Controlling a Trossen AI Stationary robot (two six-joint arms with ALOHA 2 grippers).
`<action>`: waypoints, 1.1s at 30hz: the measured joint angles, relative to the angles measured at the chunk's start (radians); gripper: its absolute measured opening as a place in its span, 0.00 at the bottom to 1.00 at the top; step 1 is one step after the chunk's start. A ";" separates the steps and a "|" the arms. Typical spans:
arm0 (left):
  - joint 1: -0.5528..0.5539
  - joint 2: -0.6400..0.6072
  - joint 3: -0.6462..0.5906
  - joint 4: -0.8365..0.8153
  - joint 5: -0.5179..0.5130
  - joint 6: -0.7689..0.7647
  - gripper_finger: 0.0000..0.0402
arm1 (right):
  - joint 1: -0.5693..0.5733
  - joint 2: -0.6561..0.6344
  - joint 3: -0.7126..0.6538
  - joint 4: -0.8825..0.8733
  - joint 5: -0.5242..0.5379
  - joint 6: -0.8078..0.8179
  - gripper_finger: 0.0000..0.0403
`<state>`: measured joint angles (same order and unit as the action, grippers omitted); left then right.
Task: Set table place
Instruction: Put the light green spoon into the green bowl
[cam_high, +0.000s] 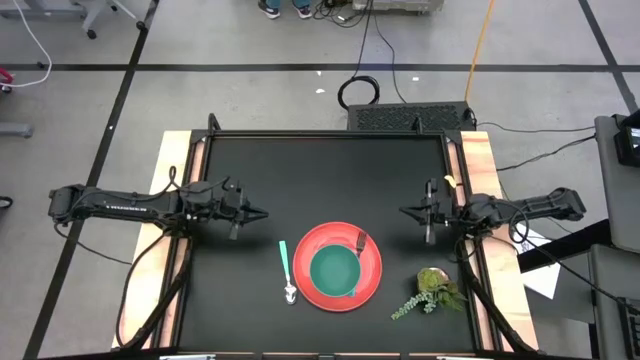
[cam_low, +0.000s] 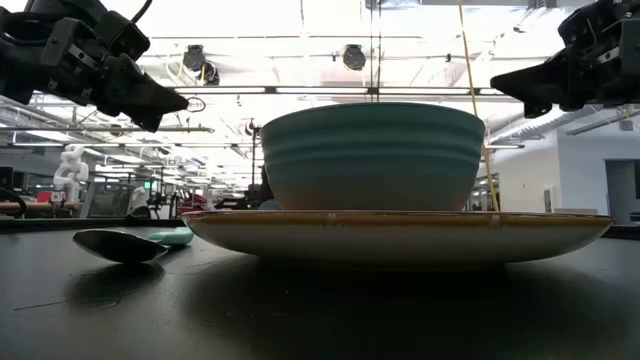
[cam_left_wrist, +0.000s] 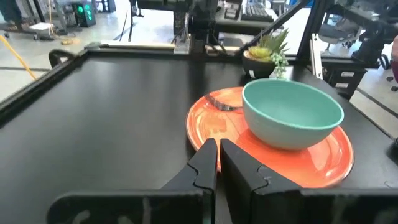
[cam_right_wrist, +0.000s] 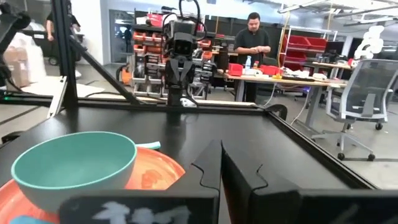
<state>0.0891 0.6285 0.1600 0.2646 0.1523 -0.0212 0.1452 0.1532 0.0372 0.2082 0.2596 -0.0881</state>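
A round red plate (cam_high: 368, 290) lies flat on the black table (cam_high: 320, 170), near its front edge. A green bowl (cam_high: 334, 270) stands on the plate, and a fork (cam_high: 360, 241) lies on the plate's far right rim. A spoon with a teal handle (cam_high: 287, 272) lies on the table left of the plate. My left gripper (cam_high: 263, 213) is shut and empty, above the table left of the plate. My right gripper (cam_high: 404, 211) is shut and empty, right of the plate.
A small potted plant (cam_high: 432, 288) stands on the table at the front right, beside the plate. Light wood strips (cam_high: 478, 170) run along the table's left and right sides. A person stands in the room beyond the table in the right wrist view (cam_right_wrist: 252, 34).
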 joint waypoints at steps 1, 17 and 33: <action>0.000 0.000 0.001 0.009 0.000 0.000 0.06 | -0.002 0.000 0.000 0.001 0.000 0.005 0.00; -0.005 0.000 0.356 -0.292 -0.039 0.087 0.06 | -0.003 0.000 -0.003 -0.001 -0.001 0.021 0.00; -0.082 0.267 0.435 -0.509 0.158 0.115 0.07 | -0.003 0.001 -0.004 -0.004 -0.002 0.020 0.00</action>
<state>0.0076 0.8950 0.5949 -0.2447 0.3103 0.0941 0.1425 0.1539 0.0334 0.2041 0.2573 -0.0679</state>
